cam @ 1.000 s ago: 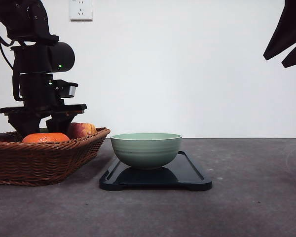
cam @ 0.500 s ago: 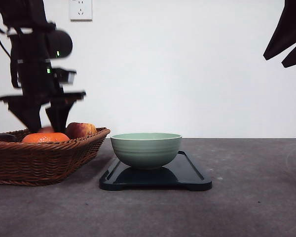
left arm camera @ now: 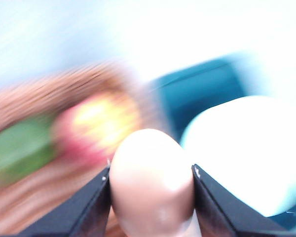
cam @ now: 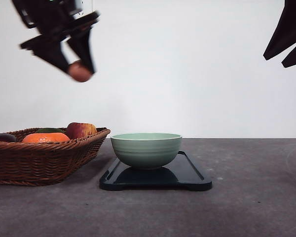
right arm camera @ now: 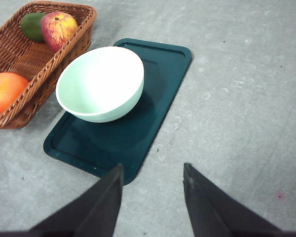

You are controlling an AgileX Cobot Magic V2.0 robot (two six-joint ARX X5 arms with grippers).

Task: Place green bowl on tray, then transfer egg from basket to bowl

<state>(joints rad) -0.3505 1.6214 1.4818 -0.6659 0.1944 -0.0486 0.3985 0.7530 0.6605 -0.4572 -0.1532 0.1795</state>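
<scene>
The left gripper (cam: 80,69) pinches the egg (cam: 79,71) across its middle, high above the basket (cam: 44,158). The right gripper (right arm camera: 152,190) hangs open. Thin-shelled, smooth and round, the egg likely needs gentle pressure and a soft release into the green bowl (cam: 146,149).

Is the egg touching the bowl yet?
Apart. In the front view the egg hangs high in the left gripper, with bare wall showing between it and the bowl down on the tray.
</scene>
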